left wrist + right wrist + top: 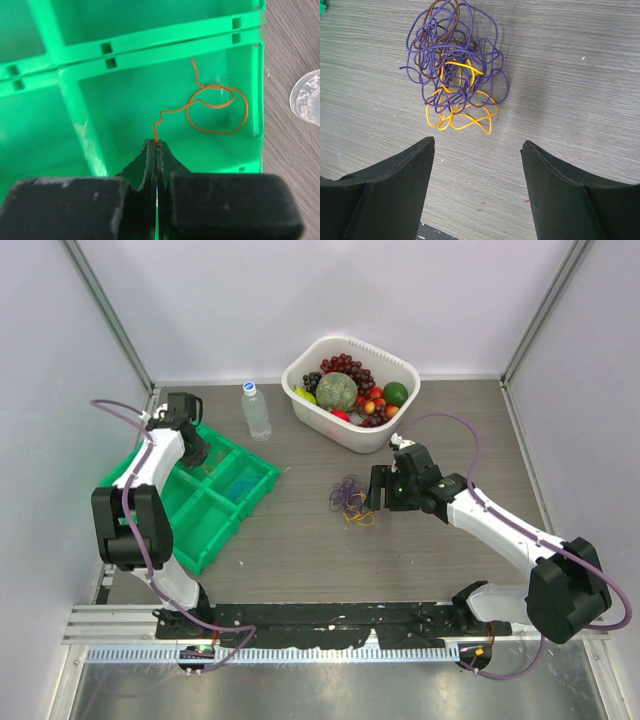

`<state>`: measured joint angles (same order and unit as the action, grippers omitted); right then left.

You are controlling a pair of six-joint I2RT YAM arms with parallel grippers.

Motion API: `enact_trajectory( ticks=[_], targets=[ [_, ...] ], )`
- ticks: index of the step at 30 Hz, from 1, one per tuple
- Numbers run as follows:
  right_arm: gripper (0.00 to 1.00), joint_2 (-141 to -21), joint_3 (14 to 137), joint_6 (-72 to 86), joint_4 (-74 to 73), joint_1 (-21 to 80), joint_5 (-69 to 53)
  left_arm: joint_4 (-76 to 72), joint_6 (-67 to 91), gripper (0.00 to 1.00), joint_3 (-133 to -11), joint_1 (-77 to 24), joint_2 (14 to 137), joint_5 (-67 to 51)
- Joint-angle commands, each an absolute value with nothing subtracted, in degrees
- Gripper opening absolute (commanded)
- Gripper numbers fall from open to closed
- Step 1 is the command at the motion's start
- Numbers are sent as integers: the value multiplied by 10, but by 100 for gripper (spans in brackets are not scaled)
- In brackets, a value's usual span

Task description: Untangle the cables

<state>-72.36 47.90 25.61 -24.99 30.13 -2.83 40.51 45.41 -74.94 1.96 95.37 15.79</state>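
Left tool pinching orange cable — green bin walls close around.

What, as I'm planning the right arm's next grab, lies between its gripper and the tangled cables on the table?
Nothing visible. The right gripper, jaws open, faces the cable tangle across bare table. The left gripper is away over the green bin, shut on an orange cable.

The table is viewed whole from above; its green bin and cables are also viewed closely, downward, by the wrist cameras.
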Motion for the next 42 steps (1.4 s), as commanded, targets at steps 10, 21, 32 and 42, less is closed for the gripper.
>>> enact_trajectory(
  ticks=[10,21,32,42],
  targets=[
    [75,-762,532,249,-247,301,-32,325,337,3,-838,25,1024,223],
    [75,-878,610,265,-251,292,-59,393,403,61,-755,26,851,126],
    [74,-962,664,265,-259,289,-69,365,438,57,-651,-57,729,-53],
    [42,-983,629,253,-231,333,-130,252,508,46,-567,-340,711,-41]
  ],
)
